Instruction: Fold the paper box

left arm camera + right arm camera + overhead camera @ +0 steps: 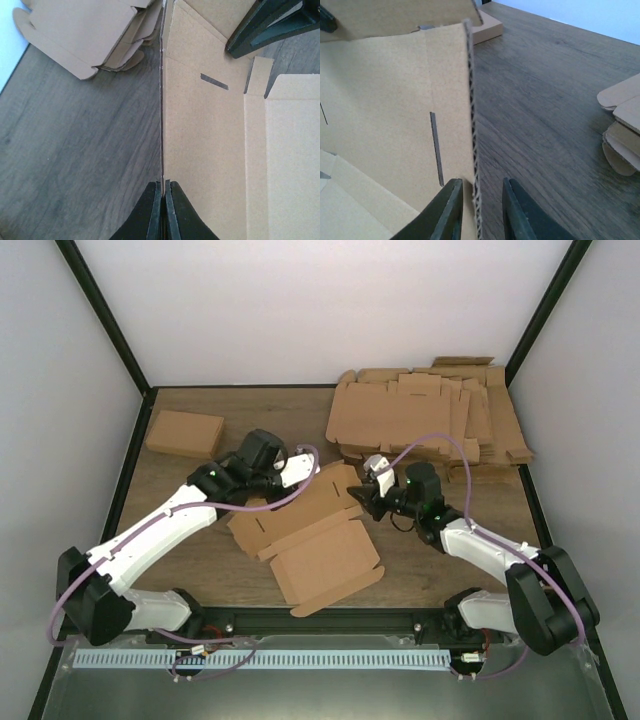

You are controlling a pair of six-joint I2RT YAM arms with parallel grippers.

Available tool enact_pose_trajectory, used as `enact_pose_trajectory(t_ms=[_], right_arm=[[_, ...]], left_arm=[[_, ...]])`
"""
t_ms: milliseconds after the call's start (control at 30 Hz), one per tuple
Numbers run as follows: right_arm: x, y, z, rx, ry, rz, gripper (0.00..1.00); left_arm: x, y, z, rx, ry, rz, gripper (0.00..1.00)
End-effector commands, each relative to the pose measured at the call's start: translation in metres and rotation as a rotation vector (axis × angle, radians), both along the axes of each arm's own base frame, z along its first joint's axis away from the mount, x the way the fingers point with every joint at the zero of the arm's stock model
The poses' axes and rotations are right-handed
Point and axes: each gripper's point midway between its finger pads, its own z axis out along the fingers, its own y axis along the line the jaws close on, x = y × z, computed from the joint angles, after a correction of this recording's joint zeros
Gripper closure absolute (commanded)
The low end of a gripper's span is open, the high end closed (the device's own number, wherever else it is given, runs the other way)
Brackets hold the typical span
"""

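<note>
Firmly, left gripper pinches paper box wall while right gripper straddles it, parted.

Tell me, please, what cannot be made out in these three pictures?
Left wrist view: the paper box runs past the right and bottom edges.
Right wrist view: the folded box is mostly behind the paper box's raised wall.
Right wrist view: the pile of sheets is cut by the right edge.
Top view: the tips of the left claw are too small to judge.
</note>
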Motion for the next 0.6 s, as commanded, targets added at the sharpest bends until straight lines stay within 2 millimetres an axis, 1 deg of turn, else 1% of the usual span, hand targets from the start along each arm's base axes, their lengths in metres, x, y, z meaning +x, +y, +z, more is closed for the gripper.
enact_pose_trajectory(t_ms=[0, 67, 200, 300, 467, 567], right_arm=[[0.002, 0.002, 0.022, 0.051, -0.050, -0.012, 0.71], [0.002, -0.001, 0.025, 0.071, -0.049, -0.034, 0.66], [-0.003, -0.007, 0.040, 0.132, -0.060, -0.075, 0.56], [-0.007, -0.010, 0.050, 0.156, -0.052, -0.083, 0.55], [-0.005, -0.021, 0.062, 0.185, 0.014, -0.174, 0.54], [-0.006, -0.031, 0.077, 0.256, 0.055, -0.250, 0.50]], left_arm=[[-0.002, 0.003, 0.010, 0.029, -0.074, 0.023, 0.96], [-0.005, 0.003, 0.009, 0.047, -0.089, 0.016, 0.96], [-0.012, 0.002, 0.001, 0.102, -0.099, -0.001, 0.96], [-0.013, 0.004, -0.004, 0.146, -0.109, 0.007, 0.96], [-0.014, 0.005, -0.007, 0.186, -0.129, 0.014, 0.96], [-0.014, 0.004, -0.006, 0.200, -0.144, 0.016, 0.96]])
